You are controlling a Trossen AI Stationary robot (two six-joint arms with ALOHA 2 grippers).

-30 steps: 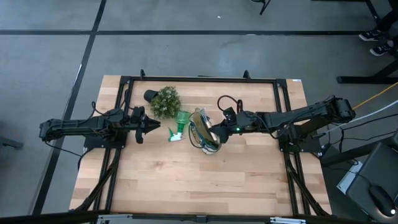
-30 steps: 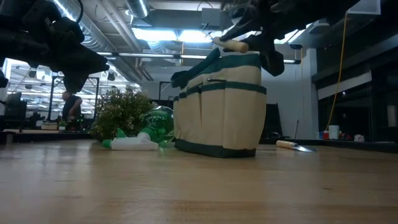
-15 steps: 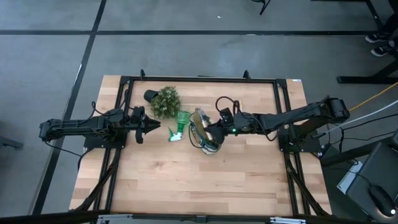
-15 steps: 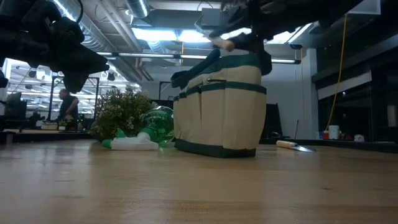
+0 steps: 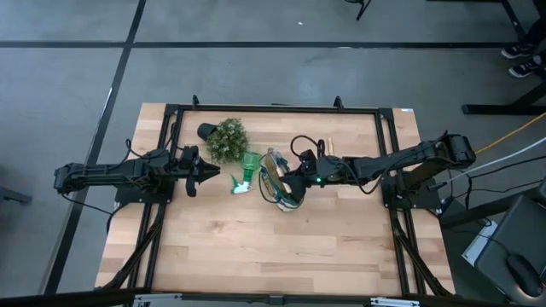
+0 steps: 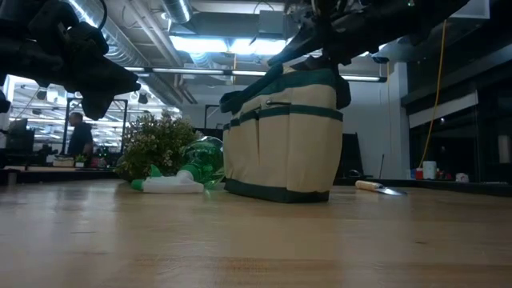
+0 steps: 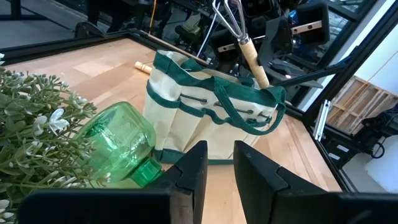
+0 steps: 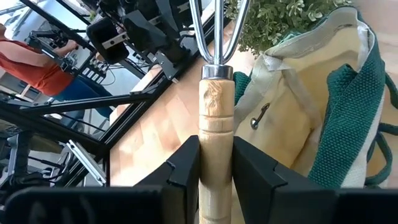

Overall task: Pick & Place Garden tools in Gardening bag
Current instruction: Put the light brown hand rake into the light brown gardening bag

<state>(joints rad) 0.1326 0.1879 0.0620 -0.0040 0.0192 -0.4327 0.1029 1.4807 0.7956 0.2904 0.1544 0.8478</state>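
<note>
The beige gardening bag [image 5: 281, 183] with green trim stands upright at the table's middle. My right gripper [image 5: 295, 176] hangs over its mouth, shut on a wooden-handled tool [image 7: 247, 51] with metal prongs [image 7: 227, 12] pointing up. A second wooden-handled tool [image 6: 381, 188] lies flat on the table beyond the bag. A green plastic bottle [image 5: 245, 175] lies on its side left of the bag. My left gripper [image 5: 212, 175] waits left of the bottle, its fingers a narrow gap apart with nothing between them. My right gripper pinches the wooden handle [image 8: 216, 124] between its two fingers [image 8: 186, 168], below the metal collar. The fingers come from the table's right, slanting slightly down, and lie across the handle. The tool stands tilted, prongs up, its lower handle end [image 7: 266, 84] inside the bag's mouth.
A bushy plant [image 5: 227, 141] in a black pot lies on its side behind the bottle at the far left of the bag. The bag's green handles [image 8: 348, 99] droop around its mouth. A black frame [image 5: 273, 109] borders the table. Bare wood lies along the near half.
My right gripper has gone toward the table's left edge and down over the bag. The tool's wooden end, which showed above the bag's rim in the low view, has sunk out of sight behind it.
</note>
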